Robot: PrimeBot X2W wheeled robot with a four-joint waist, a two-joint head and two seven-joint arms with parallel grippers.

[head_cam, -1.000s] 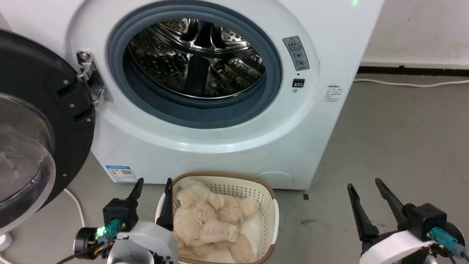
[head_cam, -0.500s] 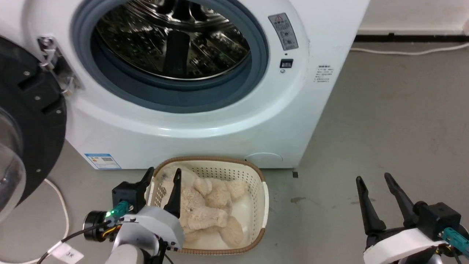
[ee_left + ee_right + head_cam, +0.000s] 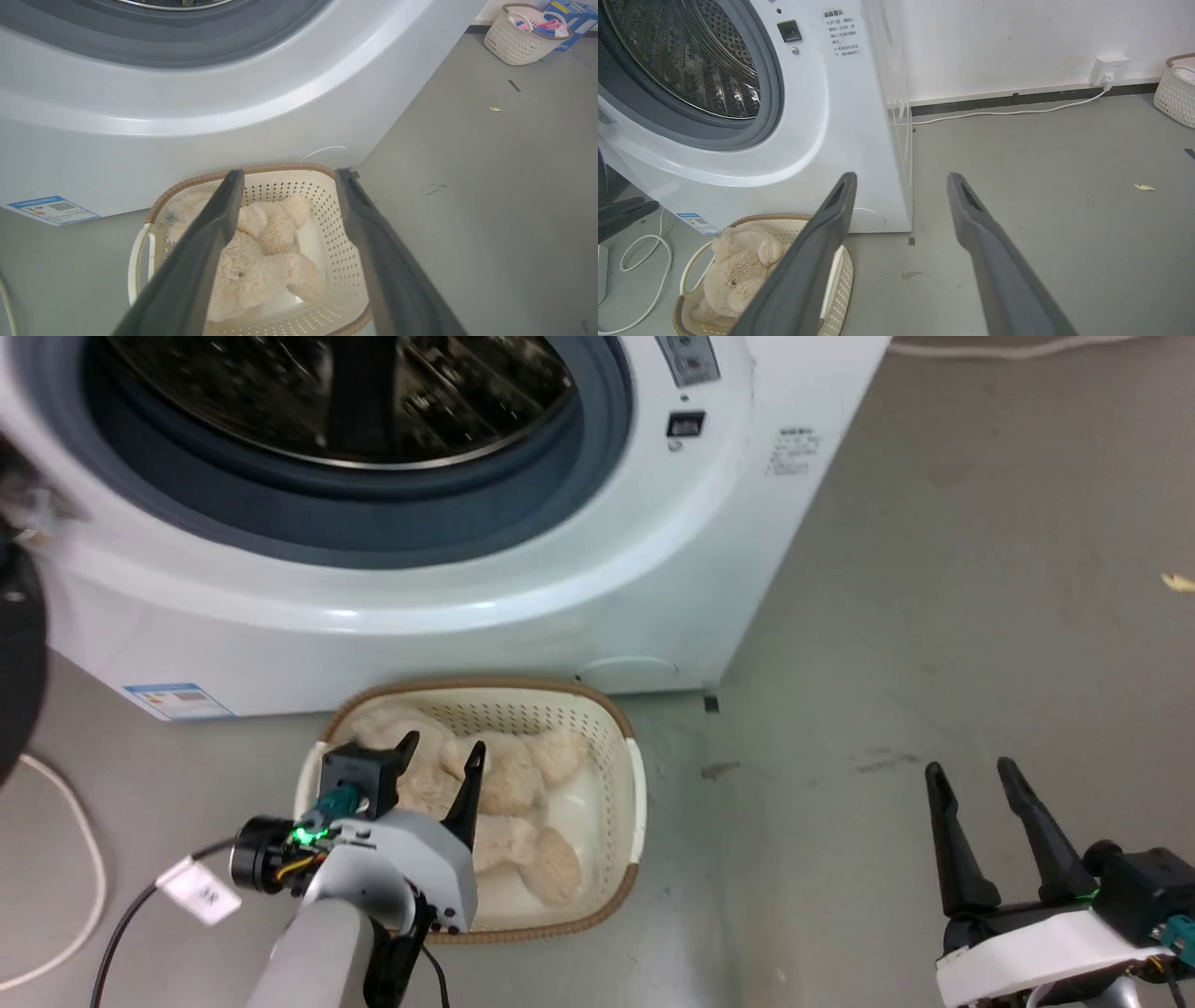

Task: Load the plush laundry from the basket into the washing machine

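Over the basket (image 3: pixel 636 784), left gripper (image 3: pixel 444 743) hangs w/ 2 fingers apart, empty, above the teddy bear (image 3: pixel 523 775); right gripper (image 3: pixel 971 767) likewise apart, empty.

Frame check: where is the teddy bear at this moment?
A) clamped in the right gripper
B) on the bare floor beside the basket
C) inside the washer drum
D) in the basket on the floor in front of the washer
D: the teddy bear lies inside the basket, which sits on the floor in front of the washing machine. The left gripper is open over it, holding nothing.
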